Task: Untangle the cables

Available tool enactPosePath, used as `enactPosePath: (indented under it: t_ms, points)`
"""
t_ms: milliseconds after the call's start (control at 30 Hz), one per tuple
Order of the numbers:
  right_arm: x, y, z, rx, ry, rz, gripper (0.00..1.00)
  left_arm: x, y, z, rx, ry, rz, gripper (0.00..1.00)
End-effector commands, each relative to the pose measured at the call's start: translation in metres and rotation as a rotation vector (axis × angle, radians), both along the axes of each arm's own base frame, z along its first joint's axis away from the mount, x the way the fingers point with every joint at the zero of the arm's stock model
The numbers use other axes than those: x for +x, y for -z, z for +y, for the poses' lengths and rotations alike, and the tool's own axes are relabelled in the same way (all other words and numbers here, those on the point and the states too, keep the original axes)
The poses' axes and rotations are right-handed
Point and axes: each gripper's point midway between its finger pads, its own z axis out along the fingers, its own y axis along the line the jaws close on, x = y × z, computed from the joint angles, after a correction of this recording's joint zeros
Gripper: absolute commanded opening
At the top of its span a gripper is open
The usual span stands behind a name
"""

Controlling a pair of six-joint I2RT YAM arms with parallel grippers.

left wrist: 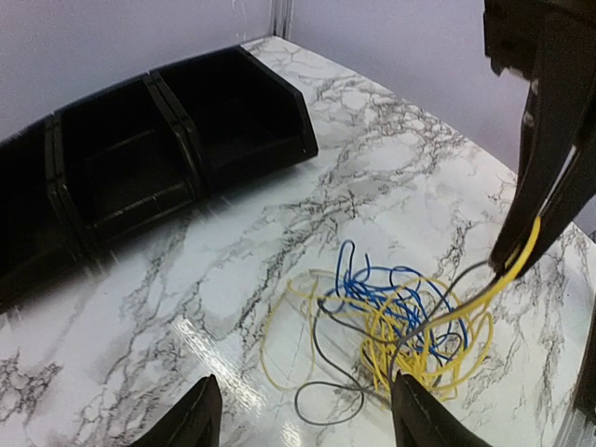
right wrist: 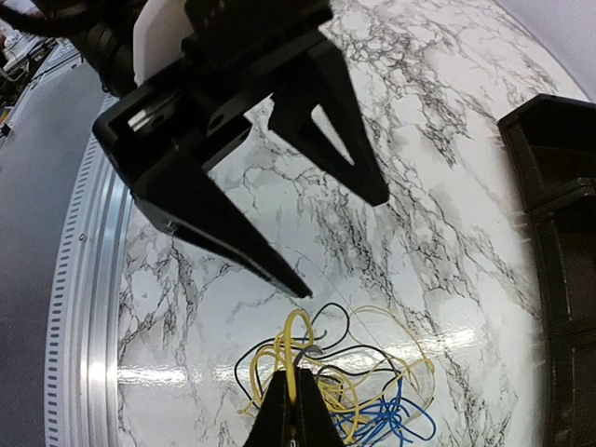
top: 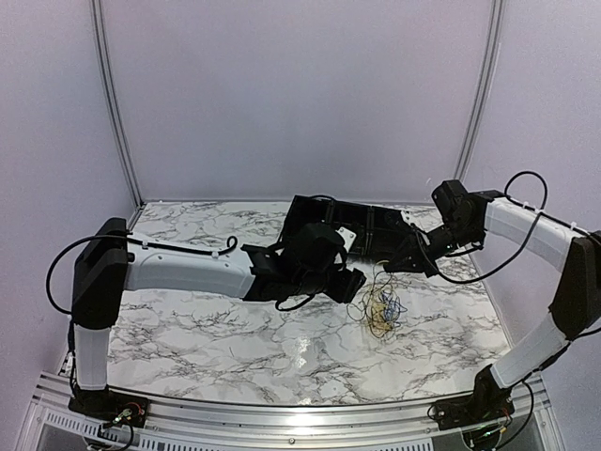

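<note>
Cables tangled on table; right jaws clamped on yellow cable; left jaws apart, above them

We've got the cables heaped on the table, right of its middle. The row of bins sits behind them toward the far edge, and the left gripper hangs just left of the heap.
</note>
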Motion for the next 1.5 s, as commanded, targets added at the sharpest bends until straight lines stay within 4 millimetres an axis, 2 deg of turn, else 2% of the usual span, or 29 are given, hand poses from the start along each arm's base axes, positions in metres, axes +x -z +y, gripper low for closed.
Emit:
enactPosePath:
  t_ms: [0,100,300,533,700,800,1067,1167,1300,1400,1467]
  points:
    - [-0.017,-0.013,0.009,0.052,-0.099,0.049,0.03,0.014,-0.06,0.006,-0.05,-0.034,-0.175,0.64]
    - [-0.013,-0.013,0.011,0.048,-0.098,0.061,0.04,0.006,-0.066,-0.007,-0.066,0.059,-0.198,0.62]
    - [-0.004,-0.011,0.011,0.031,-0.076,0.044,0.05,-0.017,-0.064,-0.029,-0.116,0.216,-0.134,0.56]
    - [-0.005,-0.006,0.009,0.014,-0.064,0.037,0.06,-0.023,-0.059,-0.035,-0.129,0.263,-0.097,0.51]
    - [-0.005,-0.003,0.008,0.006,-0.058,0.032,0.06,-0.039,-0.065,-0.036,-0.181,0.361,-0.055,0.59]
    - [-0.004,-0.004,0.008,0.005,-0.053,0.028,0.06,-0.043,-0.064,-0.039,-0.193,0.395,-0.036,0.57]
    - [-0.006,-0.006,0.007,0.005,-0.061,0.023,0.06,-0.017,-0.051,-0.041,-0.147,0.28,-0.07,0.35]
    - [-0.01,-0.007,0.007,0.011,-0.07,0.026,0.06,-0.009,-0.046,-0.038,-0.126,0.248,-0.088,0.32]
    - [-0.012,-0.007,0.007,0.019,-0.076,0.029,0.06,-0.002,-0.042,-0.036,-0.12,0.229,-0.083,0.21]
    - [-0.013,-0.007,0.007,0.022,-0.079,0.031,0.06,0.001,-0.04,-0.034,-0.115,0.21,-0.087,0.2]
    - [-0.014,-0.007,0.007,0.02,-0.08,0.031,0.06,0.0,-0.039,-0.032,-0.112,0.209,-0.084,0.27]
